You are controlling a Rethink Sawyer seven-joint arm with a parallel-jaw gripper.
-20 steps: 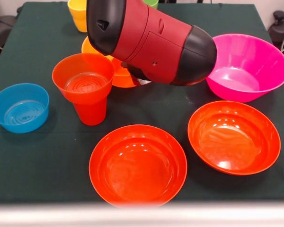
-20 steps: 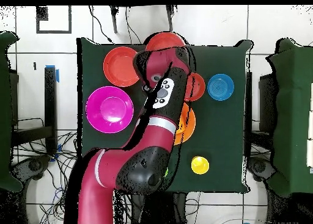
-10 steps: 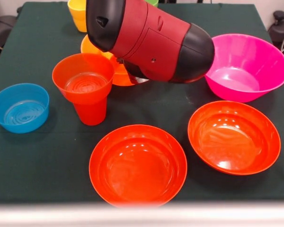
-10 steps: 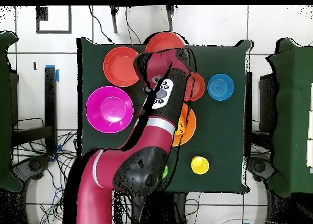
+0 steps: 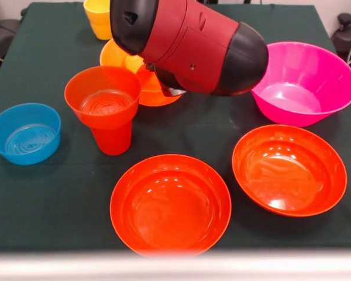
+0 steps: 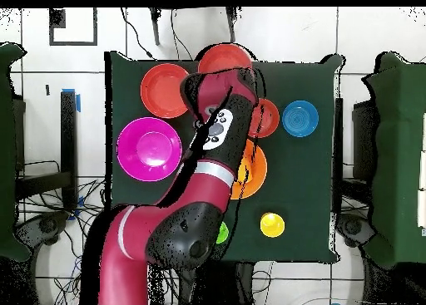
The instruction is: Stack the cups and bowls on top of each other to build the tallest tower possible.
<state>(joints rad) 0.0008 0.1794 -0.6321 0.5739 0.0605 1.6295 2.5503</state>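
The red and black arm (image 5: 190, 44) slants down from the worktop's (image 5: 58, 193) far edge over its middle, its bulky wrist tilted above the large orange bowl (image 5: 120, 61), hiding the gripper so I cannot tell its state. Left to right in the front view: the small blue bowl (image 5: 24, 133) sits near the left edge, the small red-orange bowl (image 5: 103, 96) rests upright in a red-orange cup (image 5: 112, 139) as a short tower, a yellow cup (image 5: 97, 16) stands at the far edge, two wide red-orange bowls (image 5: 171, 204) (image 5: 289, 170) lie along the near edge, and the glossy magenta-pink bowl (image 5: 307, 82) sits by the right edge.
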